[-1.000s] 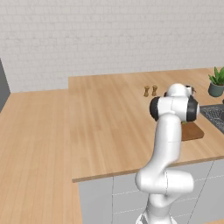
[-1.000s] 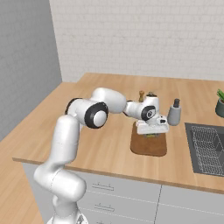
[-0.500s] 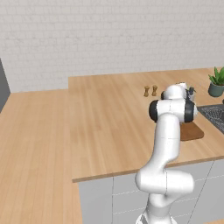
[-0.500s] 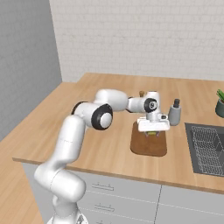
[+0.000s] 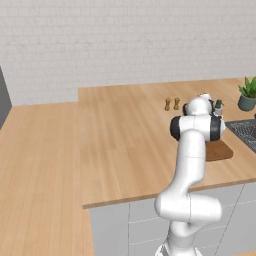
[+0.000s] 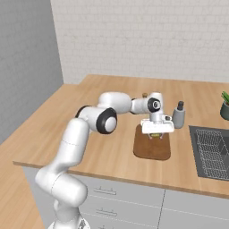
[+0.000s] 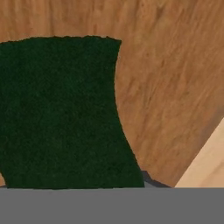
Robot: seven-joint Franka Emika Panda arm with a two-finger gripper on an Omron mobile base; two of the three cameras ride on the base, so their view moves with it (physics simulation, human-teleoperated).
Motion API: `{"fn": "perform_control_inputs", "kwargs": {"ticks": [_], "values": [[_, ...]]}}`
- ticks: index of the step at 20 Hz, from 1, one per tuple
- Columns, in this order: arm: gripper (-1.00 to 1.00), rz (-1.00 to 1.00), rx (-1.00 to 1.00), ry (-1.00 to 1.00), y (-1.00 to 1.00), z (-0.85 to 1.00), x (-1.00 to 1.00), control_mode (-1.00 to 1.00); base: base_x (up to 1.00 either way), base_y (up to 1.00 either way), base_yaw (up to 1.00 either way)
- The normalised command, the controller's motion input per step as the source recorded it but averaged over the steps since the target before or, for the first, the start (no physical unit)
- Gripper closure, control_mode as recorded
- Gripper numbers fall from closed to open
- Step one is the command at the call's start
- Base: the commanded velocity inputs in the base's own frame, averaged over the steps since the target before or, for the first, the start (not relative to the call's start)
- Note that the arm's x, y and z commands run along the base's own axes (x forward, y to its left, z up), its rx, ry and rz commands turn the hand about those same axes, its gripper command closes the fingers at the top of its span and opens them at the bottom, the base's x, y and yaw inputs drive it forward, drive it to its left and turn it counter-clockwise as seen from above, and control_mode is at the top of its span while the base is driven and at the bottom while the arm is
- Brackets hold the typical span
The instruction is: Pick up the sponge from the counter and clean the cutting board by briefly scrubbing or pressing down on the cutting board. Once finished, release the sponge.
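Over the cutting board [image 6: 152, 145], near its far edge: gripper [image 6: 156, 133] clamped on the sponge [image 6: 155, 134], dark green face [image 7: 61, 113] close to camera. Bare counter [image 6: 89, 112] left; bottle [image 6: 179, 115] and sink rack [image 6: 214, 152] close right.

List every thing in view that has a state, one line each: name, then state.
sponge: held in the gripper, over the cutting board.
gripper: shut on the sponge, pointing down above the board.
cutting board: flat on the counter, under the gripper.
counter: carries the board, bottle and shakers.
grey bottle: upright beside the board.
two small shakers: upright, side by side.
potted plant: upright by the sink.
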Motion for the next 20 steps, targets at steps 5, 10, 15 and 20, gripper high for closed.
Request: {"fn": "perform_control_inputs", "kwargs": {"ticks": [5, 10, 15, 20], "values": [[1.00, 0.01, 0.00, 0.09, -0.16, -0.89, -1.00, -1.00, 0.00, 0.00, 0.00], [1.00, 0.00, 0.03, 0.18, -0.16, -0.66, -1.00, -1.00, 0.00, 0.00, 0.00], [1.00, 0.00, 0.11, 0.30, -0.41, -0.28, -1.00, -1.00, 0.00, 0.00, 0.00], [1.00, 0.00, 0.19, 0.42, -0.58, 0.37, -1.00, -1.00, 0.00, 0.00, 0.00]]}}
